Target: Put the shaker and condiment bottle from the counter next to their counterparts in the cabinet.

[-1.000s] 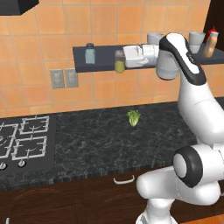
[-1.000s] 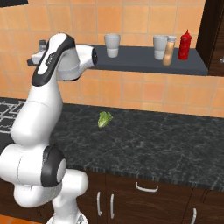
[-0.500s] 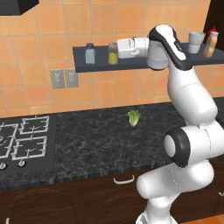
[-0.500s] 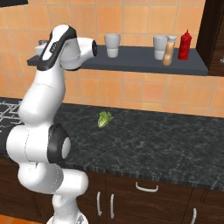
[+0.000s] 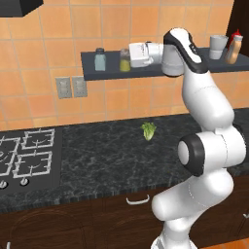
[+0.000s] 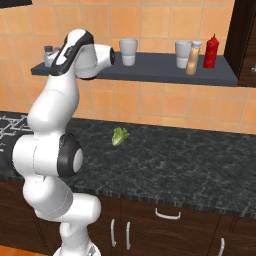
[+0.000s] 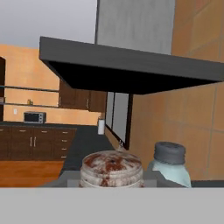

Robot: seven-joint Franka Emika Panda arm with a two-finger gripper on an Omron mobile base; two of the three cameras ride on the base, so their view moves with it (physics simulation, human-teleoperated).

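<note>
Pincer: my pincer [image 5: 127, 57] is up at the cabinet [image 5: 160, 71], closed around the shaker [image 5: 125, 60]; in the hand view the shaker's speckled cap sits low between my finger tips.
Shaker: olive-yellow body, upright, at or just above the shelf board; I cannot tell whether its base is touching. It is at about 3 o'clock of the grey shaker [image 5: 99, 59] in the left base view, near it but apart.
Grey shaker: the counterpart, pale grey-blue with a dark cap, standing toward the left end of the cabinet; in the hand view it [image 7: 169, 165] is just beside the held shaker, at its 3 o'clock.
Bottle: the tan-orange bottle [image 6: 191, 58] already stands on the right part of the cabinet, at 9 o'clock of the red bottle [image 6: 210, 51] and close to it, with a white cup [image 6: 182, 53] just behind.
Tabletop: the black tabletop [image 6: 190, 155] carries a small green leafy thing [image 6: 119, 135]; neither task item is on it.
Progress: the bottle half looks done. The shaker half is nearly done, in my judgement.
Left to do: set the shaker down beside the grey shaker, release it, and draw back without knocking either one.
</note>
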